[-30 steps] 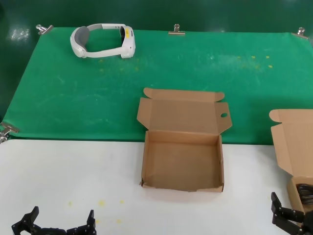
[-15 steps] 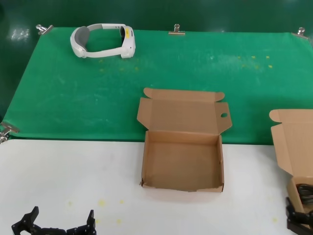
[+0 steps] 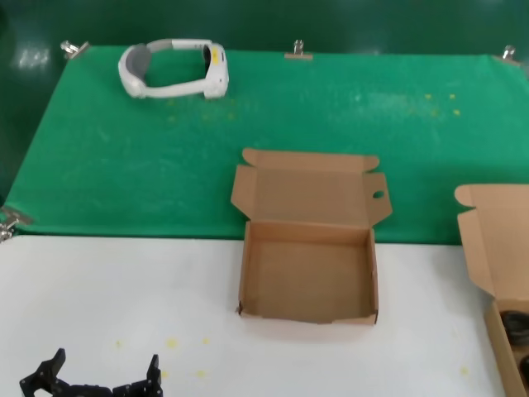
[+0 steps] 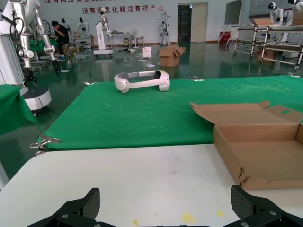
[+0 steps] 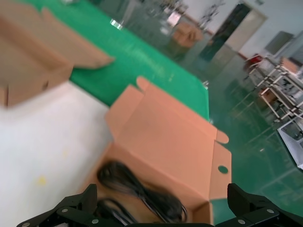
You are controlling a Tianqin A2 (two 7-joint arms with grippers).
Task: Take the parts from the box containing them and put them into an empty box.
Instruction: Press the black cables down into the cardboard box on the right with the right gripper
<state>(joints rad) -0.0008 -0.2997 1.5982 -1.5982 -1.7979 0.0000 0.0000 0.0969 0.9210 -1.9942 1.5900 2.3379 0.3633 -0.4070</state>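
Note:
The empty box lies open at the table's middle, its lid leaning back with a round hole in the right flap; it also shows in the left wrist view. The box containing the parts sits at the right edge, lid up. Black coiled parts lie inside it. In the right wrist view my right gripper hovers open just above the parts in that box; this gripper is out of the head view. My left gripper rests open and empty near the front left.
A white headset lies at the far left on the green mat, which is held by metal clips. The white tabletop spans the front. The middle box's front wall is torn at one corner.
My right gripper has slid down out of the head view at the lower right, by the box with the parts. The left gripper and both boxes have stayed put.

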